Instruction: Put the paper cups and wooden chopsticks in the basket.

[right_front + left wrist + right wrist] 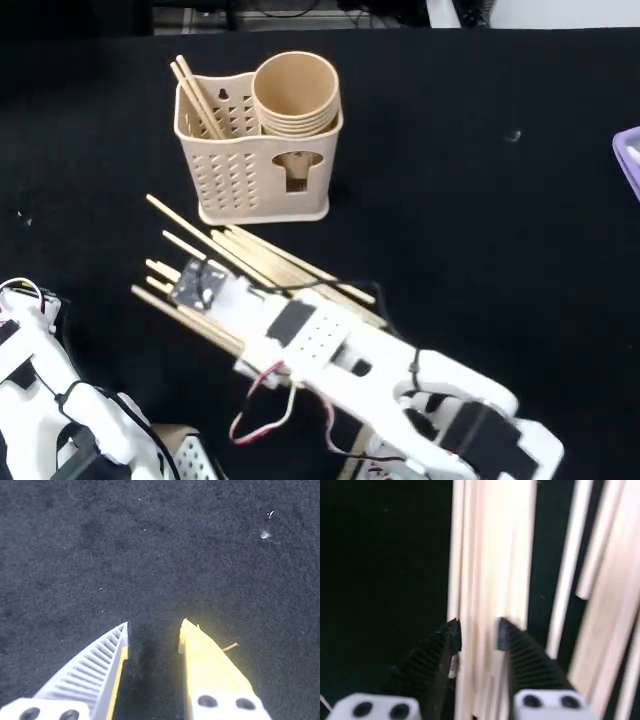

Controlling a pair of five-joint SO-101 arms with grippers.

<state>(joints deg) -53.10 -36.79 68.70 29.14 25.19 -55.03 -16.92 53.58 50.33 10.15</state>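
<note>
We find the basket (255, 165) toward the back of the table (480, 250), left of centre. In its right compartment sits a stack of paper cups (296, 92); in its left compartment a few chopsticks (198, 97) lean on end. Before the basket, a loose pile of chopsticks (270, 265) lies flat on the table. The right gripper (476, 625) is low over that pile's left part, some sticks between its parted fingers (520, 650). At the near left corner, the left gripper (152, 630) hangs over bare table.
</note>
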